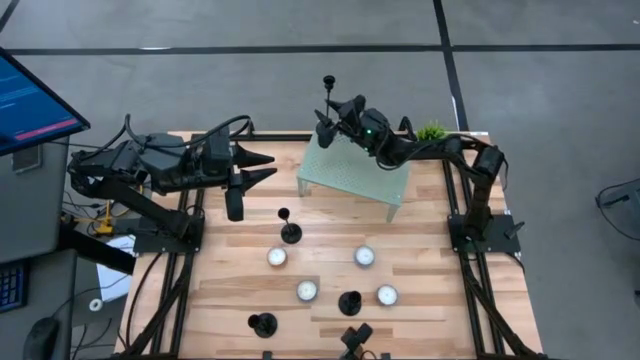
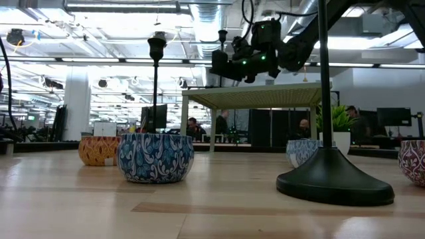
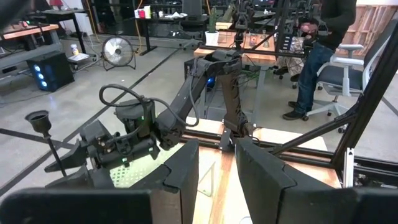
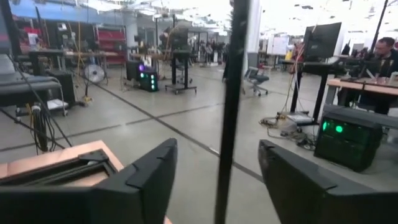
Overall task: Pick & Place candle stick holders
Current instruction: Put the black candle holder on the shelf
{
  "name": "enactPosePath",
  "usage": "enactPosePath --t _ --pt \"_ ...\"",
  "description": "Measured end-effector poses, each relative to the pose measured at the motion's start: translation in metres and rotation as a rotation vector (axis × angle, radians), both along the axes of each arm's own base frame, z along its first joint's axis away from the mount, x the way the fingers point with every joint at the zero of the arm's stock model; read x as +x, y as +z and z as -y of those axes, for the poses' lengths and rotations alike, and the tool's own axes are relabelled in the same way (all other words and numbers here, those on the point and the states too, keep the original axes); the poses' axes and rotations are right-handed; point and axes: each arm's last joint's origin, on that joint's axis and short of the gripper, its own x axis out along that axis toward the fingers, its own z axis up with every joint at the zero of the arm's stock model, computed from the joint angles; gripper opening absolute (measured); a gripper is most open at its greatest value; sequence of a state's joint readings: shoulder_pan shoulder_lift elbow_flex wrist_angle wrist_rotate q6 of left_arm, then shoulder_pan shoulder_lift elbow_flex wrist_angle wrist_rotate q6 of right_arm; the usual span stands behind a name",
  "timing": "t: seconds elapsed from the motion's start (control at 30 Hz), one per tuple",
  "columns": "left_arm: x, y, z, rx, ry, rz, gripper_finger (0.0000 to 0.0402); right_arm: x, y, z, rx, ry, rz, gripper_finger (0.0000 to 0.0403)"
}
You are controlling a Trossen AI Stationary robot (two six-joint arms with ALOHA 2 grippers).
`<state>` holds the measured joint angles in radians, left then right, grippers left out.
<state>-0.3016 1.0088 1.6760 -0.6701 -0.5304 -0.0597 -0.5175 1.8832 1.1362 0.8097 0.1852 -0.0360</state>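
Up at top centre, the right gripper (image 1: 331,112) is open around one tall candle stick holder (image 1: 329,90) on the pale riser (image 1: 352,175); the left gripper (image 1: 268,167) hangs released at left, while three other holders (image 1: 289,232) stand lower on the table (image 1: 420,300)

Four white tealight candles (image 1: 277,256) on wooden table (image 1: 420,320), pale perforated stand (image 1: 353,175), green plant (image 1: 431,131)

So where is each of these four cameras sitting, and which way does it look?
High: above, straight down on table and both arms.
Low: table height, level across; right gripper overhead.
Left wrist: on left arm, past its own fingers, toward right arm.
Right wrist: past its fingers, into the room.
Shared: right gripper's candle stick holder shows in all four.
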Motion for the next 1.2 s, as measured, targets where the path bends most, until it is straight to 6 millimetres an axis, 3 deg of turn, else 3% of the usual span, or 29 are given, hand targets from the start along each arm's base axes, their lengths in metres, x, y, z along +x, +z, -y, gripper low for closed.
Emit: enactPosePath --t 0.13,0.4,0.63,0.9,1.03,1.2 --pt "0.0 0.0 0.0 0.0 0.0 0.0 0.0106 -0.007 0.01 -0.001 0.028 -0.007 -0.05 0.0251" --pt "0.0 0.0 0.0 0.0 0.0 0.0 0.0106 -0.029 0.044 -0.017 0.047 0.021 -0.175 0.0255" --pt "0.0 0.0 0.0 0.0 -0.003 0.0 0.0106 -0.069 0.098 -0.065 0.071 0.17 -0.262 0.0255" --pt "0.0 0.0 0.0 0.0 -0.002 -0.001 0.0108 -0.15 0.143 -0.135 0.154 0.288 -0.361 0.0255" --pt "0.0 0.0 0.0 0.0 -0.001 -0.001 0.013 -0.184 0.142 -0.166 0.276 0.307 -0.434 0.0255" --pt "0.0 0.0 0.0 0.004 0.0 -0.002 0.0171 -0.201 0.118 -0.202 0.471 0.339 -0.629 0.0255"
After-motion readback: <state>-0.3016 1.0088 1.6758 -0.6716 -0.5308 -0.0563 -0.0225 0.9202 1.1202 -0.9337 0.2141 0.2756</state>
